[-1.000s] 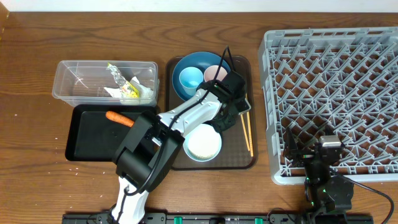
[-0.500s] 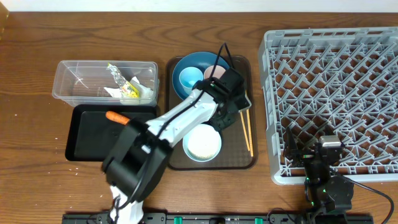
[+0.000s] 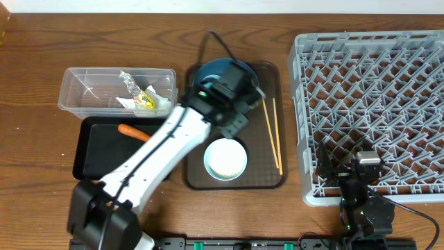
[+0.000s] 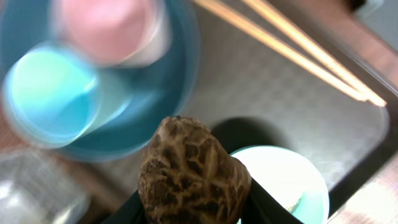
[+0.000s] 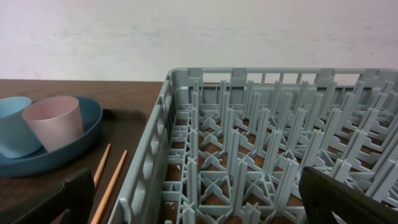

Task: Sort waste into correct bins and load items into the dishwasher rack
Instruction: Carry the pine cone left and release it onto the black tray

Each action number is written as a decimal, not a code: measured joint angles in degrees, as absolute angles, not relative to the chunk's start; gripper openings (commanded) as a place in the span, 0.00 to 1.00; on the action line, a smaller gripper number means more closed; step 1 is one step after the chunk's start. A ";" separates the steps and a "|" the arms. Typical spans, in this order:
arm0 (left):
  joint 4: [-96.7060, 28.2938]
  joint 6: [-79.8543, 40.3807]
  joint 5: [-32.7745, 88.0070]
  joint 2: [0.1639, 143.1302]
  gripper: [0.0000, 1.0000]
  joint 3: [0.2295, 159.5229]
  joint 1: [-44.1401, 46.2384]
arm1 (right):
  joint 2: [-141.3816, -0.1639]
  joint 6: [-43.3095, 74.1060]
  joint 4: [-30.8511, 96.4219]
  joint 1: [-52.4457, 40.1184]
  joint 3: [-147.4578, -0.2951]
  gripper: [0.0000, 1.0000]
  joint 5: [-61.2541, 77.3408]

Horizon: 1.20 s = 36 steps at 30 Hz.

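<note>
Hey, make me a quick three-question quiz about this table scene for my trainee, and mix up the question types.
1. True or false: the carrot lies in the black tray.
2. What does the left claw grip? A) a spoon B) the brown lump C) a sponge
3. In a few words: what do the chopsticks lie on?

Key: 1 true. 2 B. 3 the brown serving tray.

Dark brown wood-grain table (image 3: 41, 201), plain pale wall (image 5: 186, 31) behind.
</note>
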<state>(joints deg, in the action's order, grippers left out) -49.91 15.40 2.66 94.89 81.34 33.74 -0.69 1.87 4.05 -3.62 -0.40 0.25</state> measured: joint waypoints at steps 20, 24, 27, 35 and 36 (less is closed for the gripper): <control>-58.63 -22.41 -4.19 92.97 0.36 75.61 -3.77 | -0.69 1.87 4.05 -3.62 -0.40 0.99 0.25; -54.24 -26.68 -6.57 92.97 0.36 68.71 -8.78 | -0.69 1.87 4.03 -3.62 -0.40 0.99 0.25; -50.00 -28.42 -7.29 92.97 0.37 64.38 -12.34 | -0.69 1.87 4.03 -3.62 -0.40 0.99 0.25; -47.18 -31.00 -8.14 92.97 0.78 60.34 -19.18 | -0.69 1.87 4.05 -3.62 -0.40 0.99 0.25; -47.13 -31.24 -8.14 92.97 0.79 60.31 -19.38 | -0.69 1.87 4.05 -3.62 -0.40 0.99 0.25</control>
